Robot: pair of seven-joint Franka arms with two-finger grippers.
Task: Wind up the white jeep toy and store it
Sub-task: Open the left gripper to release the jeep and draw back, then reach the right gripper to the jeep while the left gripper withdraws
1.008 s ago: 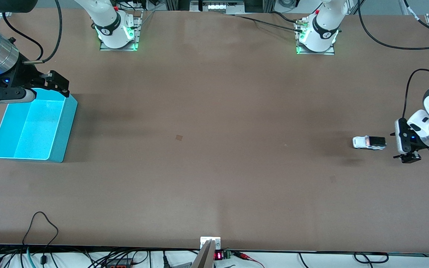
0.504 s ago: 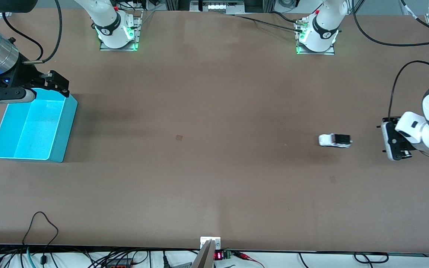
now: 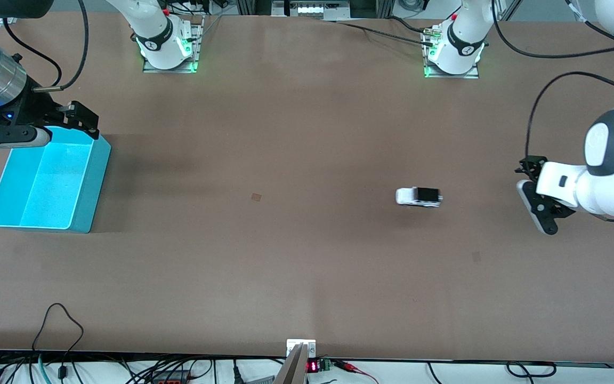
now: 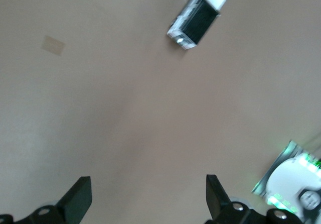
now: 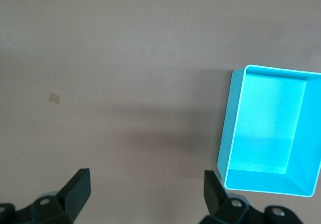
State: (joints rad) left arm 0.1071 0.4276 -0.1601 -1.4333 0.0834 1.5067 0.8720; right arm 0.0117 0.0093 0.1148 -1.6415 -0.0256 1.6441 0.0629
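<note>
Front view shows the white jeep toy (image 3: 419, 197) alone on the table (image 3: 307, 266), right of centre in the frame, with the left gripper (image 3: 539, 205) at the right edge, fingers spread and empty. The right gripper (image 3: 80, 118), also spread wide, waits over the turquoise bin (image 3: 94, 181) at the left edge. To catch the toy well, the right gripper should probably close across its narrow sides.
</note>
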